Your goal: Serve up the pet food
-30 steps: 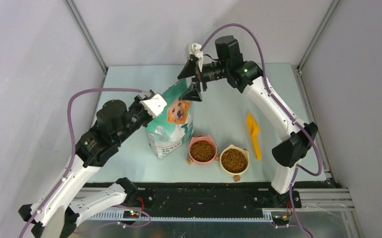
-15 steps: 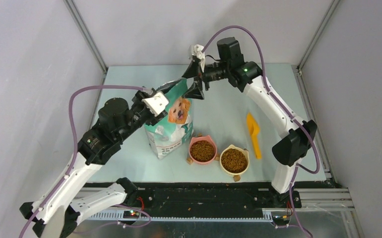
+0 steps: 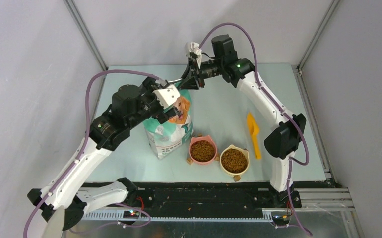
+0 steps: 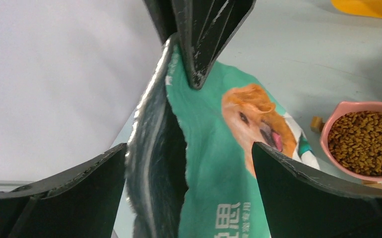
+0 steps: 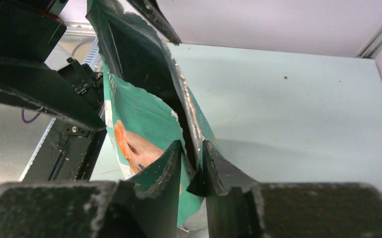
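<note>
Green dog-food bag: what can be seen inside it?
Through the open mouth of the bag, only silvery foil lining and a dark hollow show. Whatever lies lower down is hidden in shadow. The right arm's fingers pinch the rim.

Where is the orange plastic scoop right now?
In the top view, the orange plastic scoop lies right of centre, just beside the yellow cat-eared bowl.

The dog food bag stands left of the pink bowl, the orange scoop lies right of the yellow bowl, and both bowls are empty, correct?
Not empty: the top view shows the pink bowl and the yellow bowl both filled with brown kibble. The rest holds: the bag stands left of the pink bowl and the orange scoop lies right of the yellow one.
</note>
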Available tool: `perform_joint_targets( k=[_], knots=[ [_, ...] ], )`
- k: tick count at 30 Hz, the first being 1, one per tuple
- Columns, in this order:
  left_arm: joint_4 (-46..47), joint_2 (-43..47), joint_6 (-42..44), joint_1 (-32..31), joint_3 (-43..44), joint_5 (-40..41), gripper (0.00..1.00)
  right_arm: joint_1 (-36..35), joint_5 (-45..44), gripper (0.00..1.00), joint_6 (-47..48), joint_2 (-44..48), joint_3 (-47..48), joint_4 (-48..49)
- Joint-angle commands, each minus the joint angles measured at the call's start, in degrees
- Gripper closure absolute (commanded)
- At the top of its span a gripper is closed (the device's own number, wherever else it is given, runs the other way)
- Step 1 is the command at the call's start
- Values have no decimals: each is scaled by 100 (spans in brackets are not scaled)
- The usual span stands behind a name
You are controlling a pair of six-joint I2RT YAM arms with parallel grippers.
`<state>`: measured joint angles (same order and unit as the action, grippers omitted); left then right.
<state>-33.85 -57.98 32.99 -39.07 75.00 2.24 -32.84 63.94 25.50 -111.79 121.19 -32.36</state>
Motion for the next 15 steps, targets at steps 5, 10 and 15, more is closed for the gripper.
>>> perform_joint_targets(
  k=[5,10,15],
  knots=[
    [-699,-24,473,588,575,-472,1,174,159,100,747,-7,767,-1196],
    [-1485,231,639,681,604,-851,0,223,61,100,843,70,972,-1480],
    [-1682,486,708,723,211,-849,1,226,-175,100,839,176,994,-1443]
  ],
)
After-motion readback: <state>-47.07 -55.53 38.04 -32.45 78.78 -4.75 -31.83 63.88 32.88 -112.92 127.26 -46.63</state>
